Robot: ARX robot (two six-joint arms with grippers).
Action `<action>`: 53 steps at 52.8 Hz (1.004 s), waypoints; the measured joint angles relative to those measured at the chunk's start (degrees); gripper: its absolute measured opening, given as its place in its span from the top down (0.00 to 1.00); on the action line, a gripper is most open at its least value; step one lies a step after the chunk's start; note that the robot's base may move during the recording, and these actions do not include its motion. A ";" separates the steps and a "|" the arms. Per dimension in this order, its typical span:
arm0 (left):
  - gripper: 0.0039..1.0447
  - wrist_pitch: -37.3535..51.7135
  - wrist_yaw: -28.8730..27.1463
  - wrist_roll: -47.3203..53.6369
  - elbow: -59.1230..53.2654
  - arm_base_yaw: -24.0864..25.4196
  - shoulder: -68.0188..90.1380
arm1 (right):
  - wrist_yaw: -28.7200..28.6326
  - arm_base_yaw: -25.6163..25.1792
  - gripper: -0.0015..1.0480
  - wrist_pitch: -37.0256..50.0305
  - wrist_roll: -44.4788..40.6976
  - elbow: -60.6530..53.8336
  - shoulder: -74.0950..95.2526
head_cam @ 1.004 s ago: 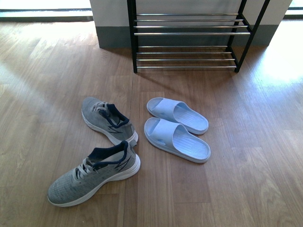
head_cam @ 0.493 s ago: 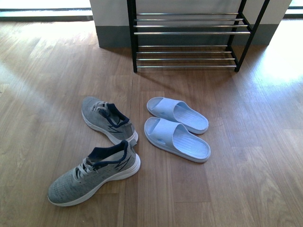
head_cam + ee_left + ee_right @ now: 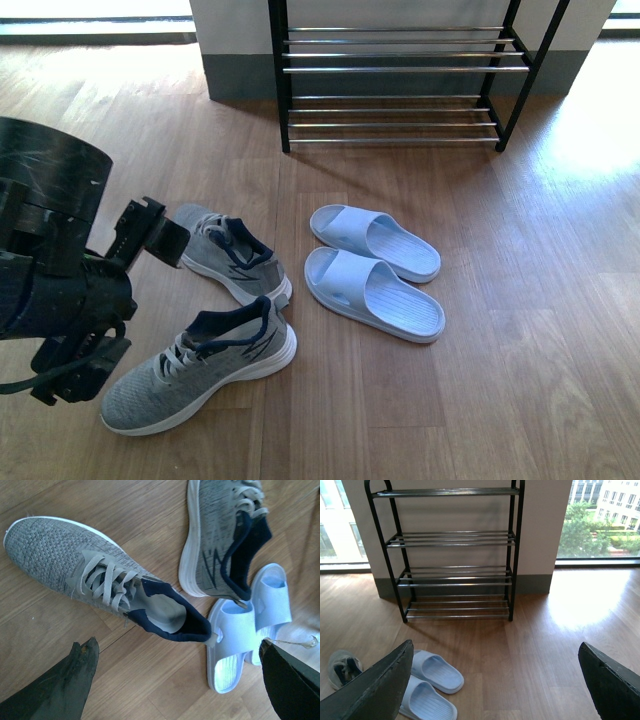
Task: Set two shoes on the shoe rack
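A: Left gripper (image 3: 175, 649)?
B: Jaws are spread wide and nothing is held. It is hung over the far sneaker (image 3: 200, 372), the one lying farthest from the shoe rack (image 3: 400, 70). The right gripper (image 3: 495, 649) is also spread and empty, pointed at the rack.
A: Shoes?
B: All are on the floor in front of the rack, none shelved. The blue slides (image 3: 375, 270) are side by side, with both sneakers off towards its left end.
A: Step?
B: Judged as approach for a grasp. The heel collar should be straddled, one finger inside and one outside, with laces avoided. The other sneaker (image 3: 228, 255) lies just beside that heel and should be cleared.
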 joint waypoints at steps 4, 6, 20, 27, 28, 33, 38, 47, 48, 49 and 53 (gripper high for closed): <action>0.09 -0.07 0.00 -1.14 1.79 -0.02 2.86 | 0.00 0.00 0.09 0.00 0.00 0.00 0.00; 0.09 -0.07 0.26 -1.73 2.67 -0.02 4.02 | 0.00 0.00 0.09 0.00 0.00 0.00 0.00; 0.09 -4.70 5.70 -7.32 13.40 -1.33 17.49 | 0.00 0.00 0.09 0.00 0.00 0.00 0.00; 0.09 -6.12 7.17 -10.45 18.29 -1.97 21.18 | 0.00 0.00 0.09 0.00 0.00 0.00 0.00; 0.09 -6.38 7.19 -10.82 19.06 -2.03 21.92 | 0.00 0.00 0.09 0.00 0.00 0.00 0.00; 0.09 -8.72 7.82 -13.88 22.60 -2.34 26.10 | 0.00 0.00 0.09 0.00 0.00 0.00 0.00; 0.09 -9.86 7.91 -16.17 24.55 -2.56 28.76 | 0.00 0.00 0.09 0.00 0.00 0.00 0.00; 0.09 -12.37 8.07 -18.47 30.03 -2.14 32.98 | 0.00 0.00 0.09 0.00 0.00 0.00 0.00; 0.09 -12.28 7.98 -18.40 30.45 -2.05 33.44 | 0.00 0.00 0.09 0.00 0.00 0.00 0.00; 0.09 -12.24 7.96 -18.34 30.73 -1.95 33.70 | 0.00 0.00 0.09 0.00 0.00 0.00 0.00; 0.09 -13.00 7.63 -18.34 32.06 -1.44 34.73 | 0.00 0.00 0.09 0.00 0.00 0.00 0.00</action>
